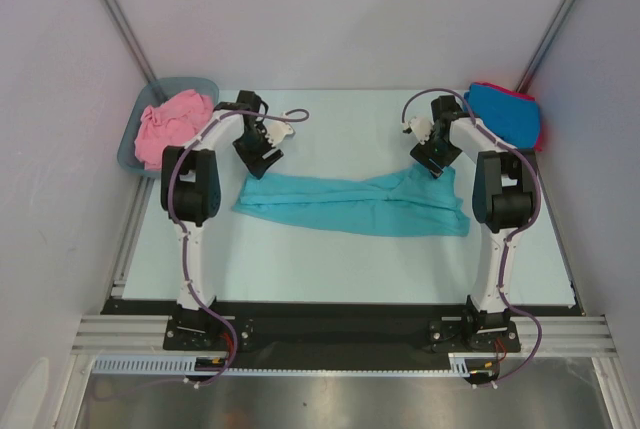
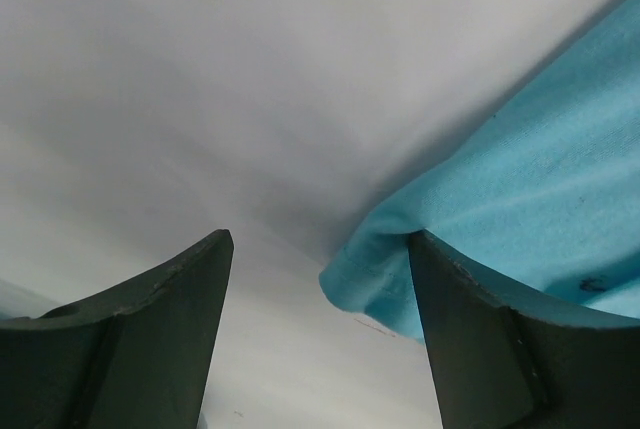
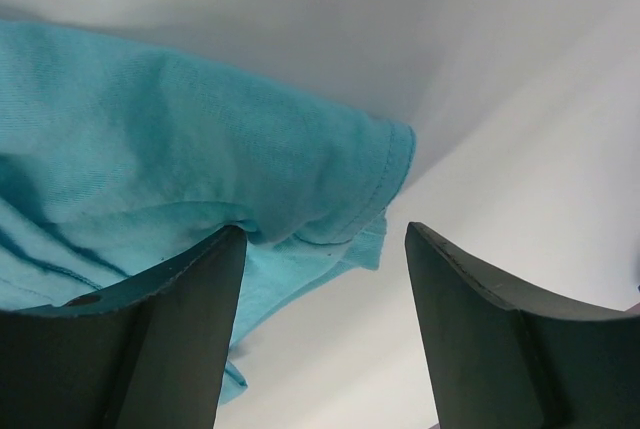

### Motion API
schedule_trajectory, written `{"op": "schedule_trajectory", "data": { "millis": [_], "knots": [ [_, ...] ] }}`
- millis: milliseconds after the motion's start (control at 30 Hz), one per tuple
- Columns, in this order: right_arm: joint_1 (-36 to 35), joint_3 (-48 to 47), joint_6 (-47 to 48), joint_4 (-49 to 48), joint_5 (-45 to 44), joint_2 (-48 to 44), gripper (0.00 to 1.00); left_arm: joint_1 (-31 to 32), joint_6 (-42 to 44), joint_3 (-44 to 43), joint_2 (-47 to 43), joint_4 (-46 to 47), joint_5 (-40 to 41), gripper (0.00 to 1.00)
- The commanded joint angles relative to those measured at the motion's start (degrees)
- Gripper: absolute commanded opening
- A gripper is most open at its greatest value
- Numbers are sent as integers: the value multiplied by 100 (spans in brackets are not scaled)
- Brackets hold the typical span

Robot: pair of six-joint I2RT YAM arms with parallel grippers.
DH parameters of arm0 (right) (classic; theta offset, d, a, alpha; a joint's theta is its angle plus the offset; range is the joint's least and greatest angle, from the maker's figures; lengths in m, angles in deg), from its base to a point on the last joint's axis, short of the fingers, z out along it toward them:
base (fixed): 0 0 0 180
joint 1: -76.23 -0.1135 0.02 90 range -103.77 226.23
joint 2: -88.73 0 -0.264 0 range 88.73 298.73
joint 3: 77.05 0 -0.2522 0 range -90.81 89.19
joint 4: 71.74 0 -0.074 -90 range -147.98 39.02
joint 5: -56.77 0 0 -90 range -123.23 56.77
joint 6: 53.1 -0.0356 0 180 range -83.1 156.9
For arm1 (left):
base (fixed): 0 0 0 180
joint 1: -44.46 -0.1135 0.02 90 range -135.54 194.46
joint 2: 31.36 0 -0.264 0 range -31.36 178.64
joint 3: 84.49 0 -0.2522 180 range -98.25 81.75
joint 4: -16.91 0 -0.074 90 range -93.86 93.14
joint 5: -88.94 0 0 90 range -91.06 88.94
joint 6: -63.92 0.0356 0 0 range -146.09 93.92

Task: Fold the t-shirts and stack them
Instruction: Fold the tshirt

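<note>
1. Left wrist view: left gripper (image 2: 320, 249), jaws spread apart with nothing gripped between them; bare table and an edge of teal cloth show in the gap.
2. Same view: teal t-shirt (image 2: 520, 179), one rounded edge of the cloth lying just beside the right-hand finger (image 2: 490, 339), not pinched by it.
3. Right wrist view: right gripper (image 3: 325, 239), jaws likewise released and parted; a hemmed corner of the teal cloth lies beyond the left-hand finger (image 3: 150, 339) and reaches partway into the gap, ungripped.
4. Top external view: the teal shirt lies stretched in a long, narrow, creased band across the middle of the table (image 1: 350, 269), its two ends under or just beside the two grippers, which hang low over it.
5. Pink t-shirt (image 1: 170, 121), crumpled, inside the grey-blue tub (image 1: 128, 144) at the far left corner.
6. Bright blue t-shirt (image 1: 503, 109), folded, at the far right corner against the wall.
7. Red t-shirt (image 1: 541, 131), under the blue one, only its edge showing.
</note>
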Motion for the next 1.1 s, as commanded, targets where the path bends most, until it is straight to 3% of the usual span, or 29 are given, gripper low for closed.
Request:
{"op": "schedule_trajectory", "data": {
  "millis": [0, 200, 600, 1067],
  "knots": [
    [33, -216, -127, -278, -71, 52, 71, 109, 237, -200, 45, 28, 337, 77],
    [217, -102, -232, -462, -123, 193, 71, 153, 272, -156, 150, 81, 759, 77],
    [341, -14, -128, -1622, -905, 509, 71, 162, 79, -420, 563, 379, 2340, 80],
    [-45, -637, 198, -2387, -1081, 1265, 71, 241, -114, -807, 880, 765, 2903, 86]
  ]
}}
